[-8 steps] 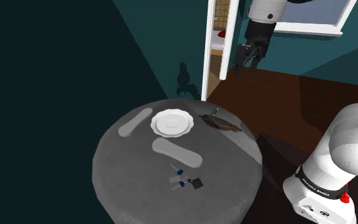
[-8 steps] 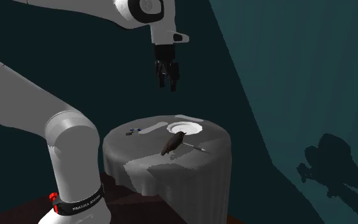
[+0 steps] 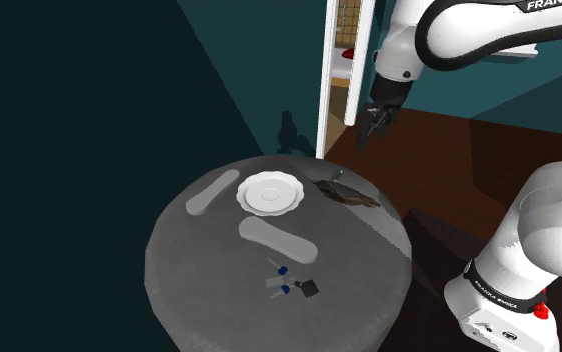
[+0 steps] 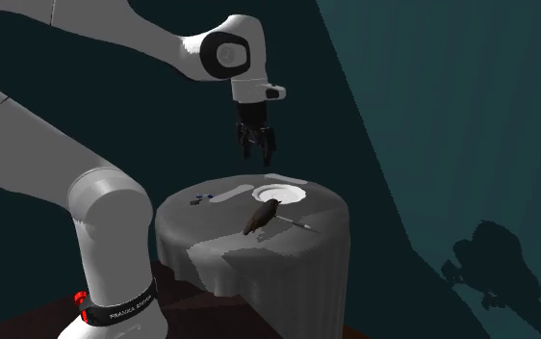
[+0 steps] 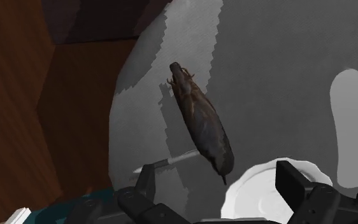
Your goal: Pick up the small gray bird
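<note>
1. The bird (image 3: 347,193) (image 4: 261,217) (image 5: 200,118) is on the round table (image 3: 199,270) (image 4: 297,255) (image 5: 267,63). It is close to the table's edge, on the side of the brown floor (image 5: 18,127), and just beside the white plate (image 3: 269,192) (image 4: 280,192) (image 5: 260,197).
2. Its long axis runs from the table's edge inward. The narrow end points to the edge, and the thicker end, with a small sharp tip, points to the plate. I cannot tell for sure which end is the head.
3. In the second exterior view the end near the plate stands higher, so the body is tilted.
4. Since half a second ago the gripper (image 3: 369,125) (image 4: 257,146) (image 5: 219,181) has come lower toward the table and the arm is more bent. The bird has kept its place.
5. The bird is slim, long and dark, a brownish gray. A thin white stick (image 4: 297,224) (image 5: 174,161) lies at its thick end.
6. The gripper hangs above the bird with its fingers wide apart, and it holds nothing.
</note>
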Tool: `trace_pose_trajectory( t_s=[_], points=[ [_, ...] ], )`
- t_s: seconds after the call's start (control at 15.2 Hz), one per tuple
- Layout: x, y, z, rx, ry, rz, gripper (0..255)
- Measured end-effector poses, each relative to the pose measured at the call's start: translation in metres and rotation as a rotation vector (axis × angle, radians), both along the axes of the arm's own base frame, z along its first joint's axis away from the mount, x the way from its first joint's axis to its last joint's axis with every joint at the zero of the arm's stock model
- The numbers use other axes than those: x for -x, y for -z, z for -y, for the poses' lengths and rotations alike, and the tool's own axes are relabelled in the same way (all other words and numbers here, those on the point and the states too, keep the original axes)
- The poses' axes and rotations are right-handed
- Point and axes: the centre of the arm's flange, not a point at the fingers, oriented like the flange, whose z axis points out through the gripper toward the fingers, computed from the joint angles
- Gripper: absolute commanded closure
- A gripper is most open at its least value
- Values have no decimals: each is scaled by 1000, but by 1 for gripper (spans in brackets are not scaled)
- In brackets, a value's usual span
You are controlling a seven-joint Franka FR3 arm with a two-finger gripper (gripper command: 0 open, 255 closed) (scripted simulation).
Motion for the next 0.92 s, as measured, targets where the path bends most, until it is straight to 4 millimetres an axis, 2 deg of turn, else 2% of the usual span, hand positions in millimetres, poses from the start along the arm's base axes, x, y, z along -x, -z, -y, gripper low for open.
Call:
trace_pose_trajectory(
  t_s=[0.26, 0.66, 0.92],
  points=[
    [-9, 49, 1, -1, -72, 30, 0],
    [-23, 131, -11, -3, -180, 76, 0],
    [-29, 155, -11, -2, -204, 89, 0]
  ],
)
